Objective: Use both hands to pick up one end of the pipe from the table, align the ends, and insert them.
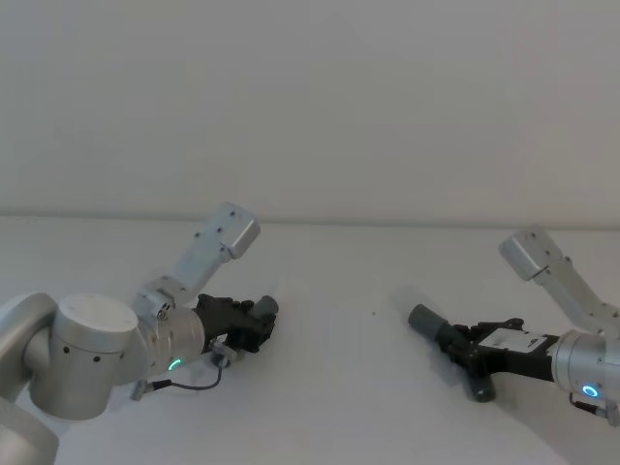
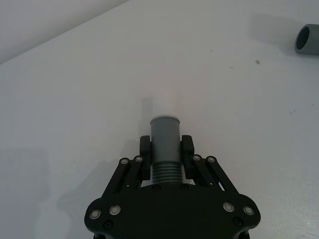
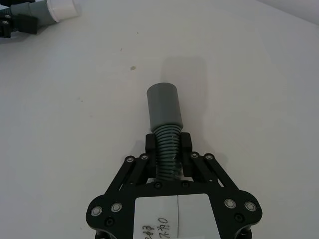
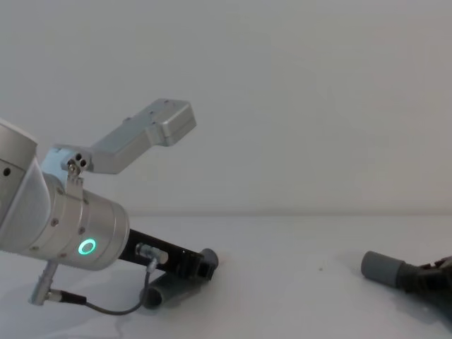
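My left gripper (image 1: 250, 325) is shut on one dark-grey ribbed pipe piece (image 2: 165, 169), low over the white table (image 1: 339, 291). Its smooth grey cuff (image 2: 165, 137), with a pale tip, sticks out past the fingers (image 2: 145, 148). The other end of that piece (image 4: 157, 295) hangs down to the table. On the right, my right gripper (image 1: 457, 346) is shut on the ribbed part of the second pipe piece (image 3: 167, 149). That piece's grey cuff (image 3: 164, 105) points toward the left piece. The two cuffs are well apart.
A plain pale wall rises behind the table (image 4: 296, 240). Both silver forearms (image 1: 208, 247) reach in from the sides. A thin black cable (image 4: 120, 307) loops under the left wrist.
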